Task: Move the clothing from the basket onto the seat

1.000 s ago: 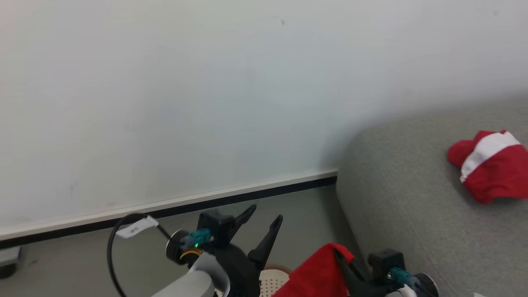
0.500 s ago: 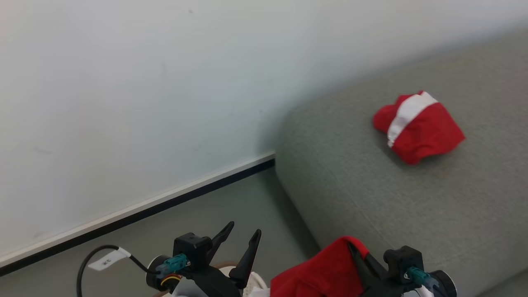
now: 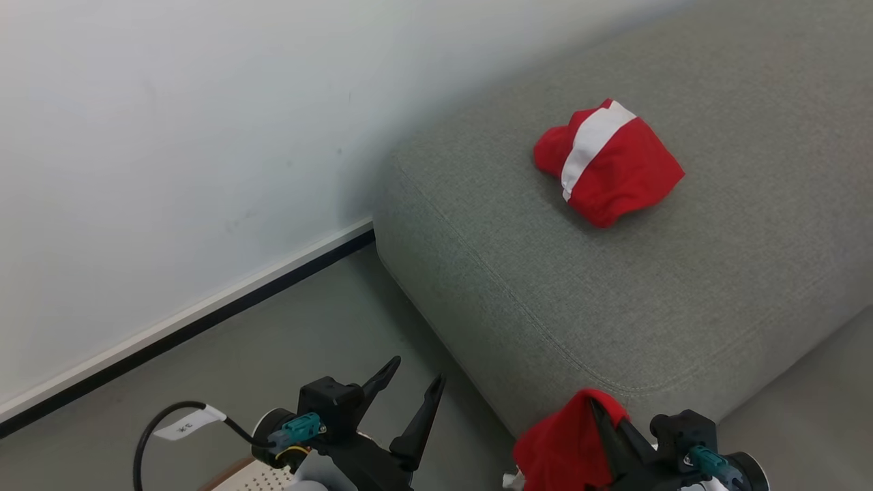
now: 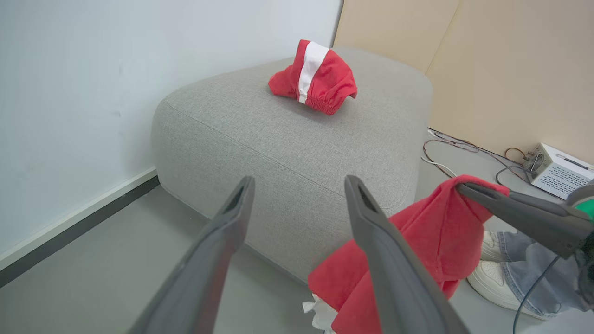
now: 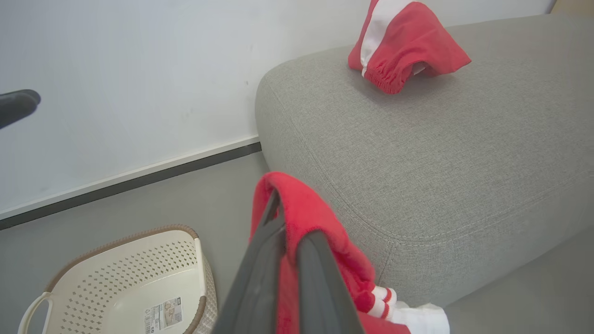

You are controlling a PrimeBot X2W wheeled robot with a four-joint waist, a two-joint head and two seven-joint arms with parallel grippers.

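My right tool point(image 3: 603, 426) pinches the top fold of the red garment point(image 3: 559, 447), seemingly soft and light, hanging limp at the seat's point(image 3: 614, 293) six o'clock edge; my left tool point(image 3: 417, 372) gapes wide, empty.

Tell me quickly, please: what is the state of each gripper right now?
Left gripper: fingers open, holding nothing.
Right gripper: fingers closed on a red garment.
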